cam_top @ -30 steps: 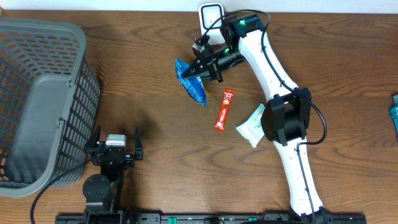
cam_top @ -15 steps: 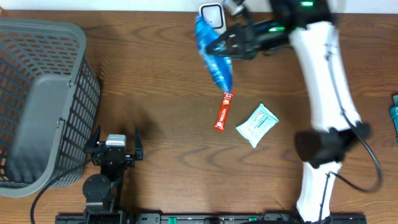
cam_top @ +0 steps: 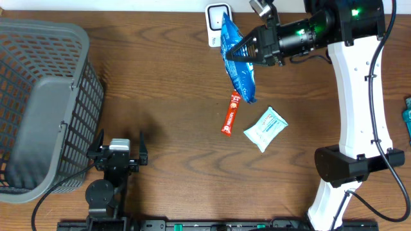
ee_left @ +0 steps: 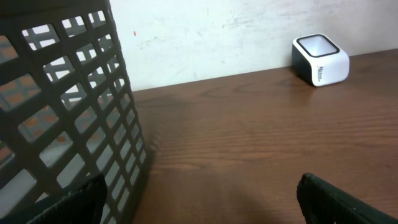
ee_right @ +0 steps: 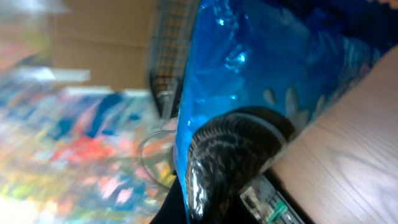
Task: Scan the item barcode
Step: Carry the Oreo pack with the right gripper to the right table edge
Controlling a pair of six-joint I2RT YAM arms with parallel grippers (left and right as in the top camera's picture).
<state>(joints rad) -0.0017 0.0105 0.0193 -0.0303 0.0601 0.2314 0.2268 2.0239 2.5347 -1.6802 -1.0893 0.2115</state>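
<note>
My right gripper [cam_top: 243, 50] is shut on a blue crinkly packet [cam_top: 237, 67] and holds it in the air at the back of the table. The packet hangs just right of the small white scanner [cam_top: 217, 16], its top edge overlapping the scanner's side from above. In the right wrist view the blue packet [ee_right: 249, 62] takes up the upper middle of the frame, with one dark finger [ee_right: 230, 155] pressed against it. My left gripper [cam_top: 119, 154] rests open near the front left, beside the basket. Its fingers [ee_left: 336, 199] stand wide apart with bare wood between them, and the scanner [ee_left: 320, 59] shows far off.
A grey mesh basket [cam_top: 38, 109] takes up the left side and looms close in the left wrist view [ee_left: 62, 93]. A red sachet [cam_top: 231, 114] and a white-teal pouch [cam_top: 264, 128] lie mid-table under the held packet. A teal item [cam_top: 407, 122] pokes in at the right edge.
The right arm has lifted the blue packet off the table and swung it back and to the right, up beside the scanner. The left arm has not moved.
</note>
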